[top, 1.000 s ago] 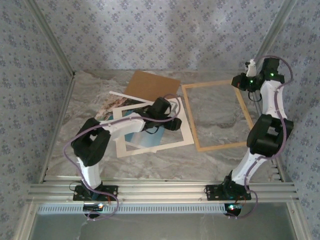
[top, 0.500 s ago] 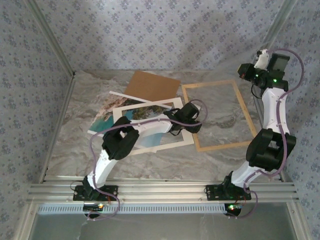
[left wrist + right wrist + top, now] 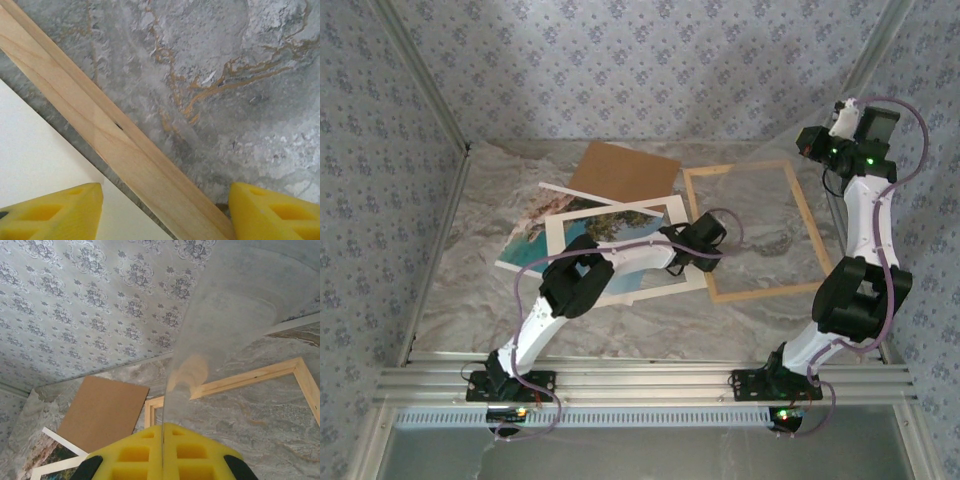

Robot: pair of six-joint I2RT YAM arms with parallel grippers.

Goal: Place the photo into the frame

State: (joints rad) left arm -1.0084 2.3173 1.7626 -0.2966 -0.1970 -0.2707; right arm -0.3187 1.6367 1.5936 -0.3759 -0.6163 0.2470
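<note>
The photo (image 3: 532, 232) lies flat at the left, partly under a white mat (image 3: 610, 212). The light wood frame (image 3: 805, 215) lies flat at the right. My left gripper (image 3: 705, 240) hangs low over the frame's left rail (image 3: 115, 140). It is open (image 3: 165, 210), with one yellow finger (image 3: 50, 212) over the mat's corner and the other over bare table inside the frame. My right gripper (image 3: 830, 130) is raised at the back right. It is shut (image 3: 162, 450) on the edge of a clear sheet (image 3: 230, 305), which stands tilted above the frame (image 3: 240, 380).
A brown backing board (image 3: 625, 172) lies at the back, between photo and frame, overlapping the photo's top edge. The marble-patterned table (image 3: 650, 320) is bounded by patterned walls on three sides. A metal rail (image 3: 640, 380) runs along the near edge by the arm bases.
My left gripper has swung right, from above the mat to the frame's left rail, and its fingers have narrowed a little. My right gripper rose with the clear sheet, then held still.
</note>
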